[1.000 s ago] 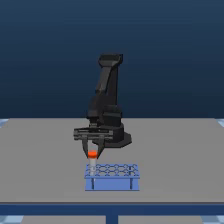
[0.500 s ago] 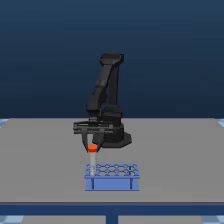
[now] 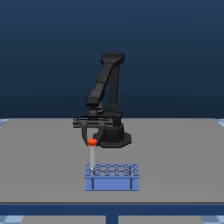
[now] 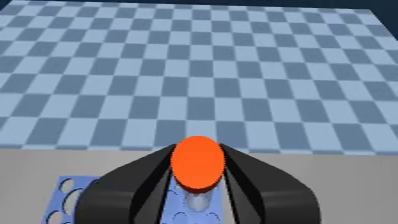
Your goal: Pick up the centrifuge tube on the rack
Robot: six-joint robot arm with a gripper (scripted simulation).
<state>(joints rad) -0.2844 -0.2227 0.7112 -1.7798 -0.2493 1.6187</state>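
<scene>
Robot arm holding a capped tube above a blue rack.

In the centre of the exterior view, the black end effector grips the centrifuge tube by its orange-red cap. The tube hangs upright, its lower end at the rack's left corner holes. The rack sits on the grey surface, lower centre of frame.

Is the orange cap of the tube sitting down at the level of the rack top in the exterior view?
No, the centrifuge tube hangs from the gripper, its cap well above the rack.
</scene>
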